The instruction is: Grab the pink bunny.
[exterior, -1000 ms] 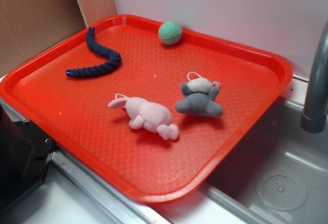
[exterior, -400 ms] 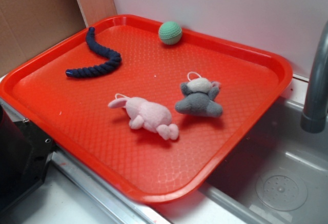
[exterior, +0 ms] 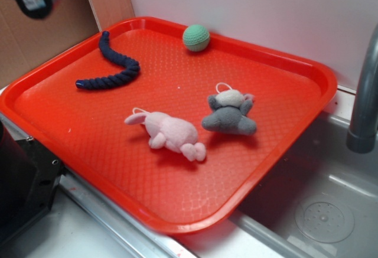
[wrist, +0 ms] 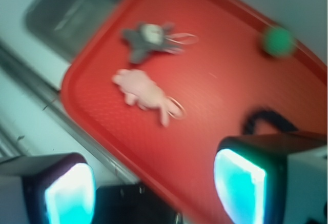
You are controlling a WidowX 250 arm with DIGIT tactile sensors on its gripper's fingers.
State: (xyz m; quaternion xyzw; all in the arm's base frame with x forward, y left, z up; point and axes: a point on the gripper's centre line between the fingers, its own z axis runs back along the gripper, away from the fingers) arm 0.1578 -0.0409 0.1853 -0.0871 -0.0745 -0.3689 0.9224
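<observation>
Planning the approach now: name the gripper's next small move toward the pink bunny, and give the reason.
Probably carry the gripper across the red tray until it is over the pink bunny. It sits high at the tray's far corner, jaws wide apart and empty, while the bunny lies mid-tray close beside the grey plush.

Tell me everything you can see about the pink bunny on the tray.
The pink bunny is a small pale pink plush toy with a soft, fuzzy look. It has a rounded body, stubby limbs and long thin ears that point toward the left of the exterior view. It lies flat near the middle of the red tray, resting on the textured surface. The grey and white plush animal lies close beside it, apparently not touching. Nothing grips it; the gripper hovers apart, its fingers spread.
</observation>
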